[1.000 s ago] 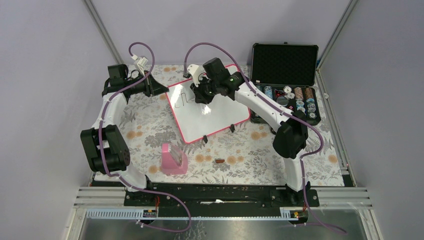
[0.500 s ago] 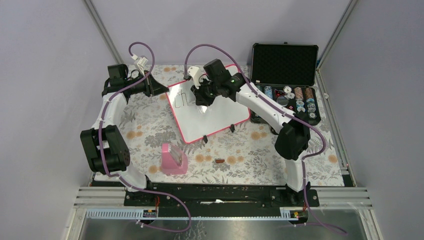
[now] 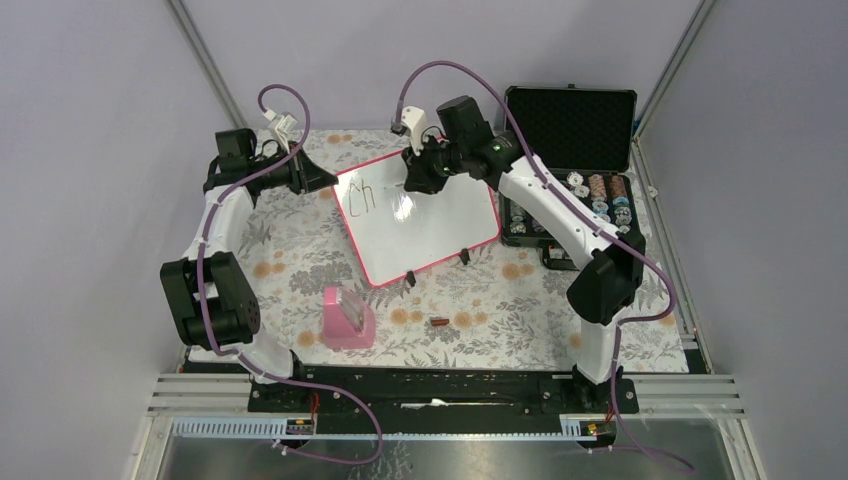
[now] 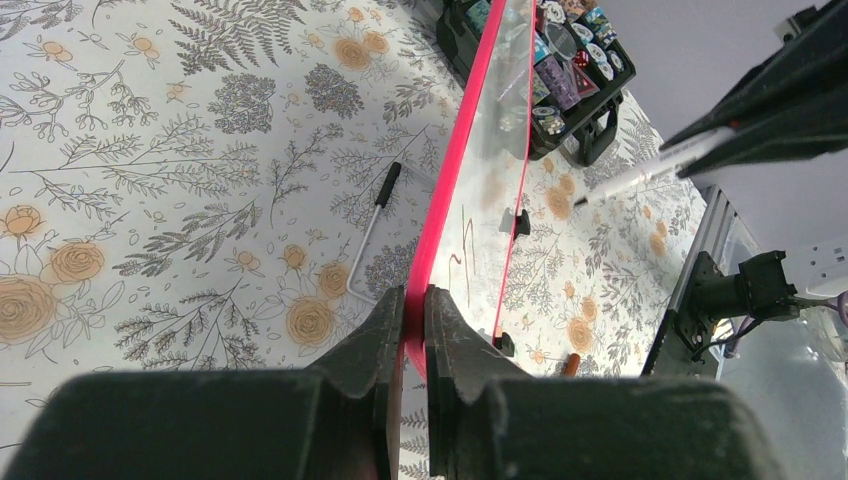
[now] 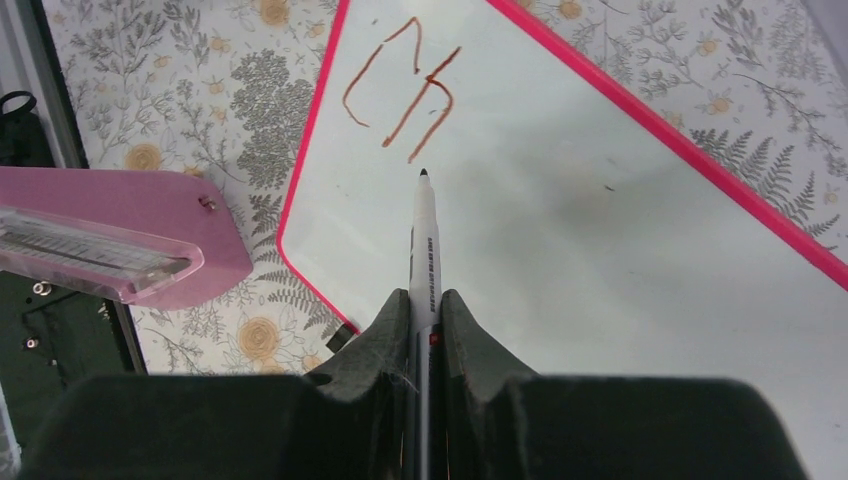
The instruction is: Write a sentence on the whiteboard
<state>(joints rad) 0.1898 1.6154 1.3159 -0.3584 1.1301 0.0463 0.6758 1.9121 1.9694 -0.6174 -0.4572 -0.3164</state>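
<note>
Over whiteboard (image 3: 440, 225), right gripper (image 5: 421, 302) clamps marker (image 5: 424, 235); sentence (image 5: 420, 97) reads "Ch".

Two arms, white w/ black joints.
Left arm (image 3: 225, 212) & right arm (image 3: 545, 205): white links, chunky black motor blocks; purple cable (image 3: 278, 88) looped along each; green light (image 3: 497, 147) near right wrist; left gripper (image 4: 415, 300) & right gripper (image 5: 425, 305) matte black, wedge-shaped fingers.
</note>
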